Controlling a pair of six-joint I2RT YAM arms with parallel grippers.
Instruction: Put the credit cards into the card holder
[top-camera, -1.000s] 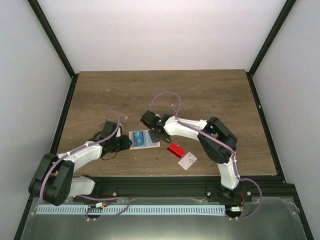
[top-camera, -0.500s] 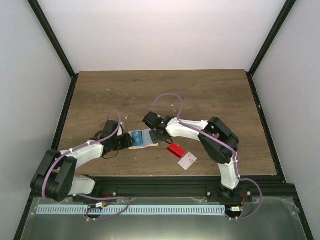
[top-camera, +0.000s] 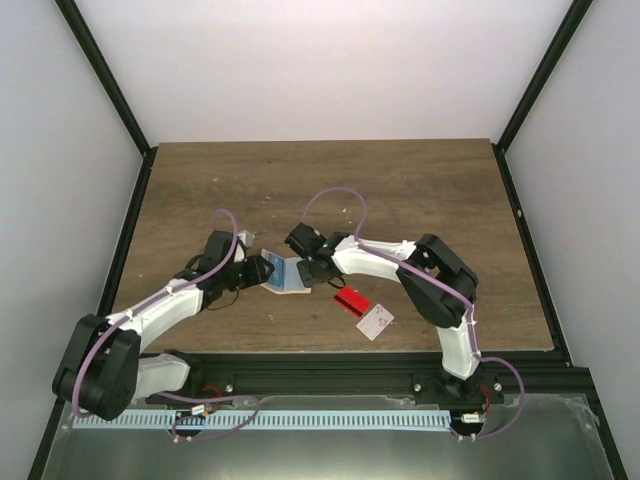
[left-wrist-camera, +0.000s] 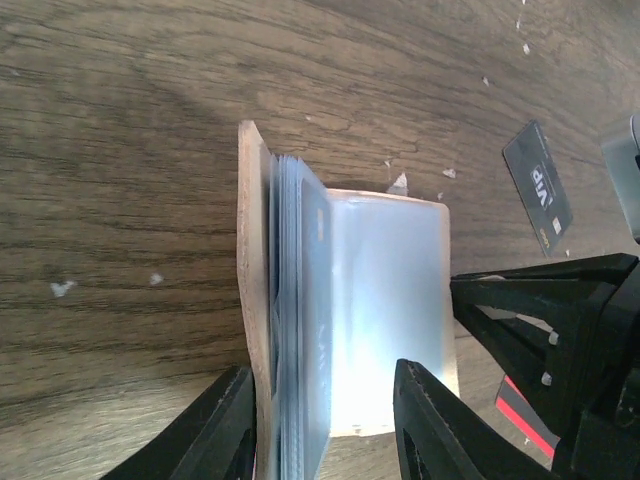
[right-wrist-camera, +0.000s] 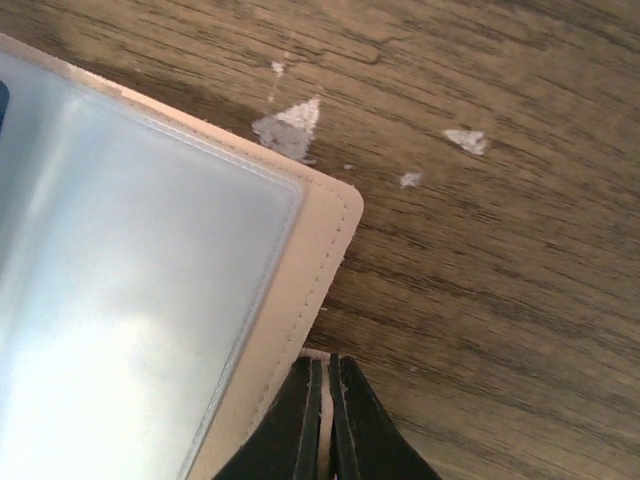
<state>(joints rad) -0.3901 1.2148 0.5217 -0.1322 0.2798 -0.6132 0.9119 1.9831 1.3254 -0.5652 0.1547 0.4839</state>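
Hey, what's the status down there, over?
Right gripper pinched shut on card holder, at its edge. Left gripper open, astride its raised cover. Red card, white card lie on table. Nothing blocking.

Table (top-camera: 420, 190): brown wood grain, darker streaks, and a few small white flecks by my right fingers.
Card holder (top-camera: 295, 290): beige cover with a stitched border in the same beige; its sleeves are cloudy clear plastic.
Blue card (left-wrist-camera: 316, 300): dull blue seen through the plastic.
Red card (top-camera: 352, 301): red with a dark stripe.
White card (top-camera: 375, 322): white with small pinkish marks.
Black card (left-wrist-camera: 538, 185): black with white "VIP" lettering.
My left gripper (left-wrist-camera: 322, 372): black fingers.
My right gripper (right-wrist-camera: 326, 362): black fingers.
My arms (top-camera: 170, 300): white shells, black joints, purple cables.
Walls (top-camera: 320, 70): pale grey-white, with black frame posts.
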